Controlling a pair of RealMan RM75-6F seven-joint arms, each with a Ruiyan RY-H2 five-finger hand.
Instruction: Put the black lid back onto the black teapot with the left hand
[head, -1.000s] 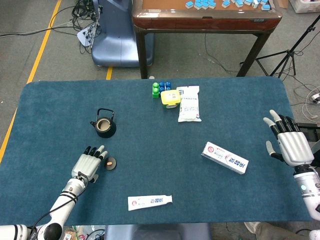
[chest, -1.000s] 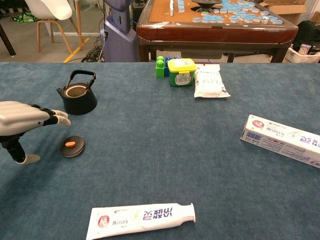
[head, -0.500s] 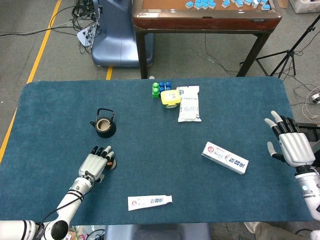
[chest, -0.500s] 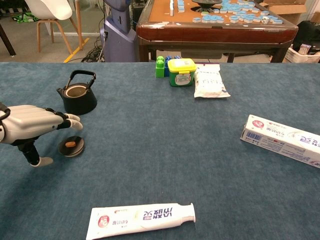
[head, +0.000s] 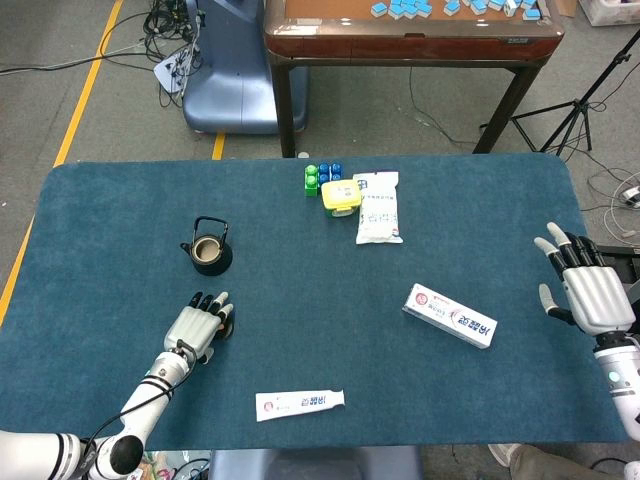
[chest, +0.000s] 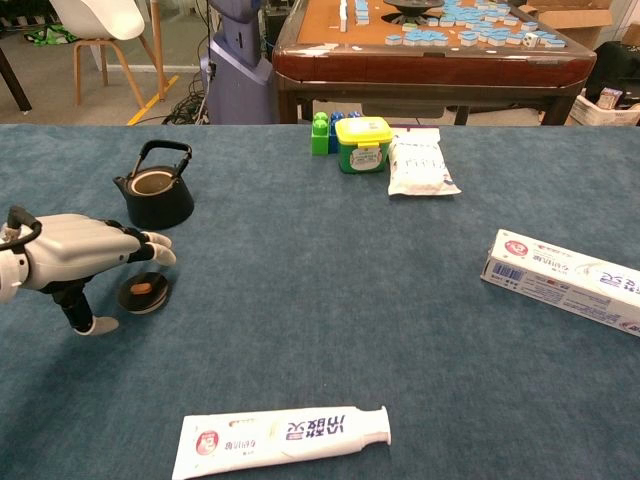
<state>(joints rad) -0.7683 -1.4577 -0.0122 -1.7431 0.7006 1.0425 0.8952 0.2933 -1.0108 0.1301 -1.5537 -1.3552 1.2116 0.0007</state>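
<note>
Nearest the robot, a white toothpaste tube with red print (chest: 285, 437) lies flat on the blue felt worktop (chest: 330, 300), out of the way of the job. To its left, the left hand (chest: 75, 255) arches palm-down over the small round black lid with an orange knob (chest: 143, 293), fingers reaching past it and thumb planted on the felt beside it, evidently framing the lid for a pinch. It looks empty, though from the head view the fingers hide most of the lid, so contact is hard to rule out. Just beyond stands the black cast-iron teapot with a hoop handle (chest: 157, 187), mouth uncovered and close by, so the carry should be short. Far right, the right hand (head: 590, 290) hangs spread and empty, clear of the white boxed toothpaste carton (chest: 565, 279).
</note>
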